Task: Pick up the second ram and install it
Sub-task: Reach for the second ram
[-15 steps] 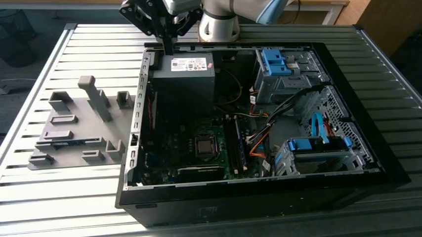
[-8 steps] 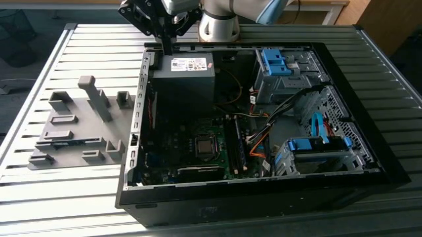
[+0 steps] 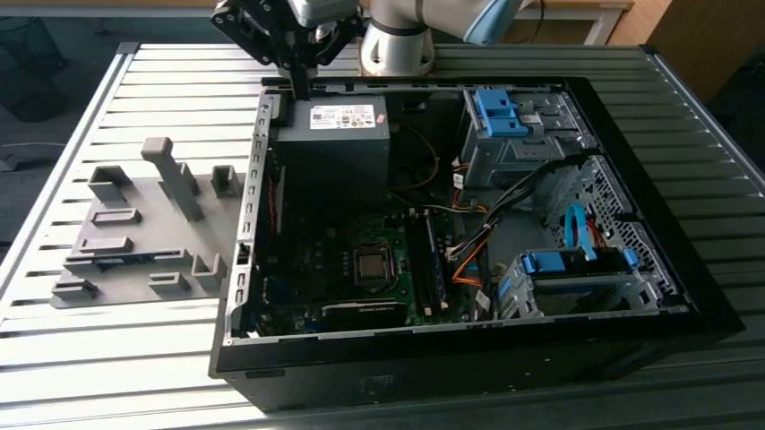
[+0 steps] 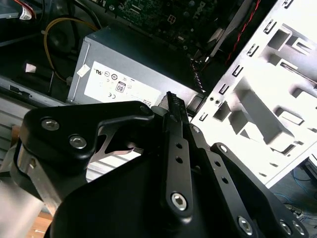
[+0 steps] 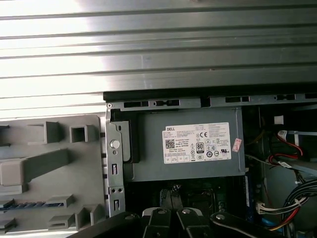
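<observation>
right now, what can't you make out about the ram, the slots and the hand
1. second ram: likely the bluish strip in the grey fixture; the first wrist view's edge cuts it off, so unconfirmed.
2. memory slots: too small and dark in the exterior view to tell which are filled.
3. hand: shut, but its own links in the second wrist view hide what lies beneath it.

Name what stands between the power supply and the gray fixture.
The case wall, a perforated metal strip, stands between the power supply and the gray fixture. The first wrist view and the exterior view both show it.
</observation>
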You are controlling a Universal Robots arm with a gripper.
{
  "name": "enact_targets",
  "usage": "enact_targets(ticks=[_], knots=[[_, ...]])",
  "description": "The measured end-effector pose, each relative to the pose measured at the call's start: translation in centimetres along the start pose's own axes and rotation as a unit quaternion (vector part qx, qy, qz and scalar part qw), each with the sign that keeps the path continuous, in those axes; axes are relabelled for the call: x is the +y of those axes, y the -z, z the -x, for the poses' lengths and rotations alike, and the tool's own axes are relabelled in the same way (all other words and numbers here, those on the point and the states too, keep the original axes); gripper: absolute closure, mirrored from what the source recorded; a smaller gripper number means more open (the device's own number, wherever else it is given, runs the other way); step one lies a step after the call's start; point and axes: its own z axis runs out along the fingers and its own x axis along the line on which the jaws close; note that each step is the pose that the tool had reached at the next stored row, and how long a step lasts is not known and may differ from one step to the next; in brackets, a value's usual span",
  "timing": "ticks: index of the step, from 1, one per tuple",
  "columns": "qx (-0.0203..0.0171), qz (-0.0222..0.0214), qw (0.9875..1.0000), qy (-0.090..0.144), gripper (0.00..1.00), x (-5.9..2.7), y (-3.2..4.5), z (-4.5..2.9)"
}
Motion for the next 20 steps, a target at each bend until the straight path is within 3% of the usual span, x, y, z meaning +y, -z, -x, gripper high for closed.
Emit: enact_targets(ticks=[20], knots=[[0.0000, 0.0000, 1.0000, 0.000, 0.89, -0.05, 0.00, -0.69]])
